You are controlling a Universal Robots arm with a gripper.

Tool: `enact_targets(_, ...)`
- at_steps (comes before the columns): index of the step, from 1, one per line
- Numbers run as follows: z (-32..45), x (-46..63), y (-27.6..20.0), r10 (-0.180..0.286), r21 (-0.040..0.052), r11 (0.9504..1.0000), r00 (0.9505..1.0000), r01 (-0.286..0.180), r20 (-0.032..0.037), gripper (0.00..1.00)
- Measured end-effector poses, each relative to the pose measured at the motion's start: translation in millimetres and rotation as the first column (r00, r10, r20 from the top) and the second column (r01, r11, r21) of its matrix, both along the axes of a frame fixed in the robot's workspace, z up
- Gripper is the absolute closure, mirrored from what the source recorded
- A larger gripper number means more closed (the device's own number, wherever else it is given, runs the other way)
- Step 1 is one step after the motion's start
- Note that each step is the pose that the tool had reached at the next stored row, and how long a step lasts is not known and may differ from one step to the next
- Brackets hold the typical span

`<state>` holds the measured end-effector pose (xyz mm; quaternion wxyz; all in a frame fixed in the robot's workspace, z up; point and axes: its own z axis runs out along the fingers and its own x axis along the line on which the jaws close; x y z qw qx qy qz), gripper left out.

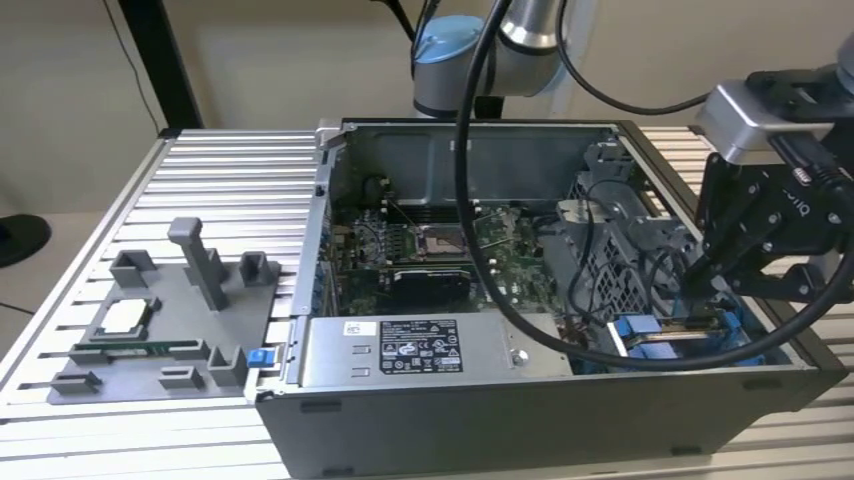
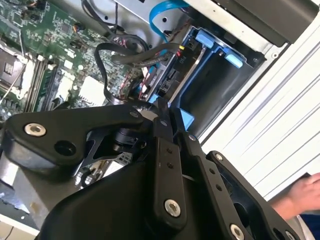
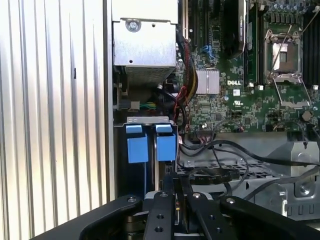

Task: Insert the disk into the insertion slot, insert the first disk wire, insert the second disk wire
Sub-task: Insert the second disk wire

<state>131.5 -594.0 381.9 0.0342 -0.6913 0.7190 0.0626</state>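
Observation:
The disk's blue carrier [image 3: 137, 145] stands edge-on in the insertion slot [image 3: 227, 169], a grey perforated bay at the case's front corner on the exterior view's right. The blue also shows in the exterior view [image 1: 641, 326] and the second wrist view [image 2: 200, 70]. My gripper [image 1: 697, 288] reaches down into that corner. Its fingers are drawn together in both wrist views [image 2: 161, 107] [image 3: 177, 179], right by the disk's rear edge. Black wires [image 3: 220, 146] and a blue flat cable [image 2: 162, 20] loop close by. Whether a wire sits between the tips is hidden.
The open computer case [image 1: 534, 400] sits on a slatted metal table [image 1: 227, 170]. A grey metal box with a sticker [image 1: 400, 350] fills the case front. A grey fixture tray with posts [image 1: 174, 320] lies at the exterior view's left. A person's hand [image 2: 300, 195] rests beside the case.

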Motion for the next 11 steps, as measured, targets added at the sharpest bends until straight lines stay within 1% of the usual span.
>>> enact_targets(3,-0.9,-0.3,0.0,0.000,-0.0202,0.9998,1.0000,0.000,0.0034,1.00)
enact_targets(4,-1.5,-0.3,0.0,0.000,-0.0253,0.9997,1.0000,0.000,0.0045,1.00)
enact_targets(5,-2.0,-0.3,0.0,0.000,-0.0284,0.9996,1.0000,0.000,0.0056,1.00)
enact_targets(11,-2.0,-0.4,0.0,0.000,-0.0299,0.9996,1.0000,0.000,0.0058,1.00)
